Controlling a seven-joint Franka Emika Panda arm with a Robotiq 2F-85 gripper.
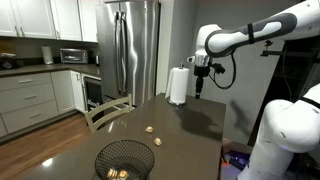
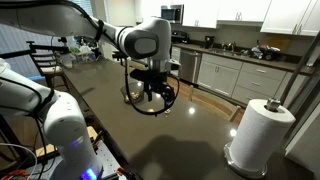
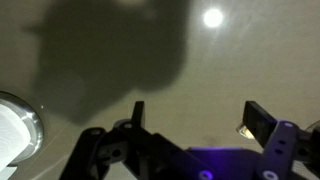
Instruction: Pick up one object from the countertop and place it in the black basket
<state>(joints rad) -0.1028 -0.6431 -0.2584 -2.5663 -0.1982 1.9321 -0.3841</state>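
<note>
The black basket (image 1: 125,158) stands at the near end of the dark countertop, with several tan lumps (image 1: 120,173) inside it. Two tan objects (image 1: 150,128) (image 1: 158,141) lie on the counter beyond it. My gripper (image 1: 199,92) hangs well above the counter next to the paper-towel roll (image 1: 178,86), far from the basket. In an exterior view the gripper (image 2: 152,92) overlaps the basket (image 2: 133,103) behind it. In the wrist view the jaws (image 3: 200,118) are wide open over bare counter. A small tan bit (image 3: 243,128) shows at the right finger's inner edge; I cannot tell what it is.
The white paper-towel roll (image 2: 262,135) stands on the counter near its far end; its rim shows in the wrist view (image 3: 15,125). A chair back (image 1: 108,112) sits at the counter's side. A steel fridge (image 1: 133,50) and kitchen cabinets stand beyond.
</note>
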